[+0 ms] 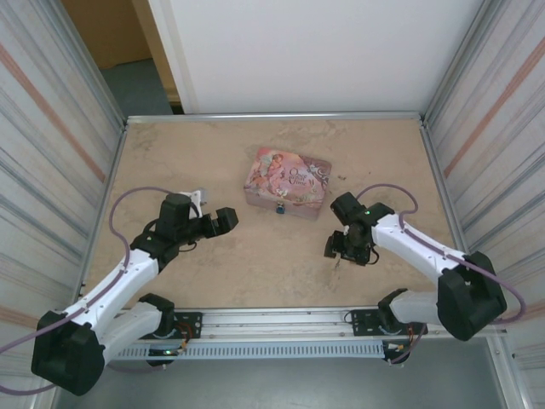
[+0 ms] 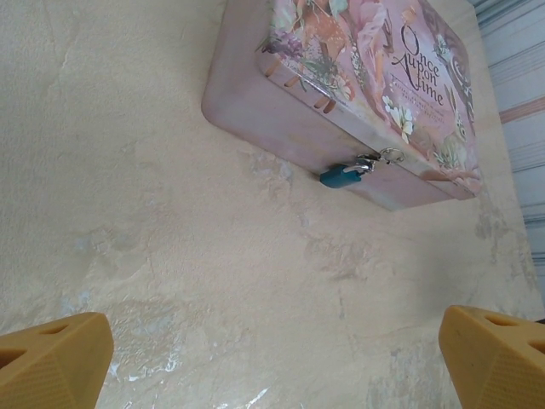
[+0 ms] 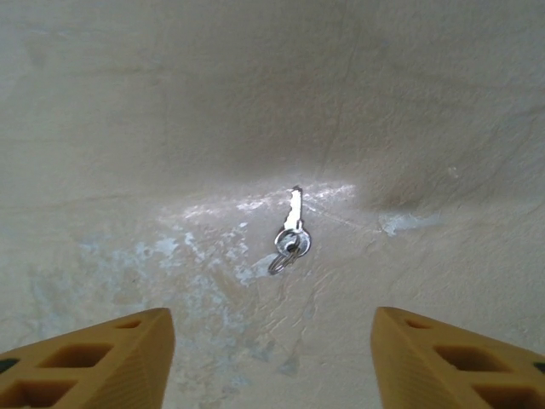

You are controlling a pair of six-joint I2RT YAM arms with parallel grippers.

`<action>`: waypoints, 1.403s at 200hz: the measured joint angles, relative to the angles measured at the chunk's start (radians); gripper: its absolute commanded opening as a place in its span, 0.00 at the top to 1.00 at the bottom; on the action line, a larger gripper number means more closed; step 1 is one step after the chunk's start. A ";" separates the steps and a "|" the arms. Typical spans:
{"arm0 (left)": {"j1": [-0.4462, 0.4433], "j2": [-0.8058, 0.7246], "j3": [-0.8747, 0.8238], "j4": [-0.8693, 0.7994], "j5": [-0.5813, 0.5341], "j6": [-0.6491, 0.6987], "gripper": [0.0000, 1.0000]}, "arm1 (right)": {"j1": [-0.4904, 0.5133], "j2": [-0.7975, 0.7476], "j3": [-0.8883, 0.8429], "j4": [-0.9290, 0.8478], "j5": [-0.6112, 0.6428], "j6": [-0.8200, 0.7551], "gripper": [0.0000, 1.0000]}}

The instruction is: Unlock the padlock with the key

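Teal and tiny, the padlock [image 2: 343,176] sits against the near side of the pink tin [image 1: 287,181], its shackle hooked at the clasp. The tin rests mid-table [image 1: 170,153], somewhat closer to the far edge. We see the key [image 3: 292,232] lying flat on the bare tabletop toward the near right corner, well apart from the tin. Our right gripper [image 3: 271,341] hovers over the key, fingers spread and holding nothing. Our left gripper [image 2: 272,341] is spread wide too, empty, facing the padlock.

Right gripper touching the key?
Apart. Right wrist view: the key lies on the table, bare surface between it and both fingers of the right gripper.
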 measured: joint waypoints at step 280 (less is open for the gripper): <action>0.000 -0.014 0.014 -0.038 -0.023 0.048 0.01 | 0.053 0.185 -0.034 0.096 0.042 0.050 0.86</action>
